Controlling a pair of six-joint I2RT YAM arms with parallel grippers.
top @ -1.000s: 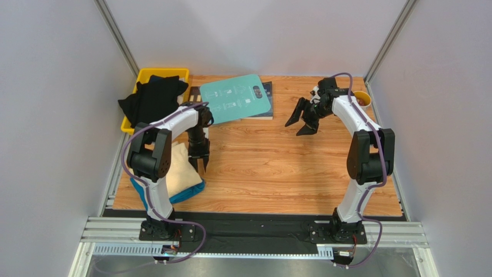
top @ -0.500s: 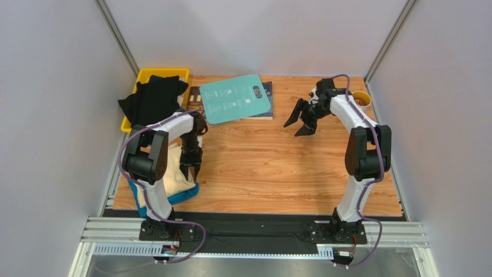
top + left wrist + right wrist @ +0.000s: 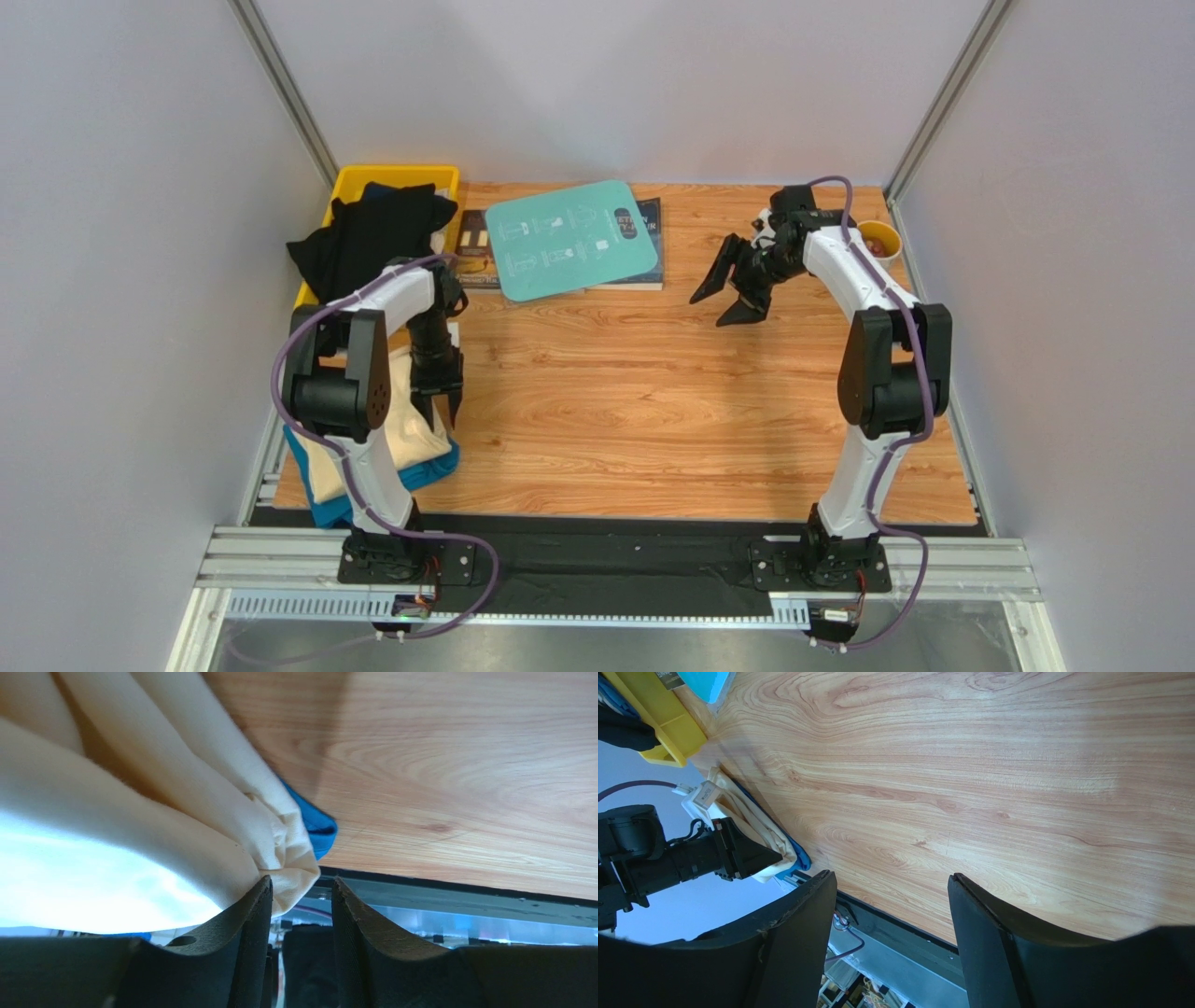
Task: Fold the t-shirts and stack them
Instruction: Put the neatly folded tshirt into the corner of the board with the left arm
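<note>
A pale cream t-shirt [image 3: 414,434] lies folded on a teal-blue t-shirt [image 3: 428,471] at the table's near left corner. My left gripper [image 3: 438,409] points down at the stack's right edge. In the left wrist view its jaws stand a little apart. A corner of the cream t-shirt [image 3: 140,833] rests against the left fingertip [image 3: 261,890], and the teal-blue t-shirt [image 3: 312,822] peeks out beneath. Black t-shirts [image 3: 368,241] spill over a yellow bin [image 3: 407,177]. My right gripper [image 3: 730,290] hovers open and empty at the far right, above bare wood [image 3: 990,777].
A rigid teal board [image 3: 572,235] lies on a dark book [image 3: 648,224] at the back middle. A small yellow cup [image 3: 881,238] stands at the far right edge. Grey walls enclose the table on three sides.
My left gripper has moved left, and the cream and teal stack has slid left with it toward the table's left edge. The right gripper has hardly moved.
</note>
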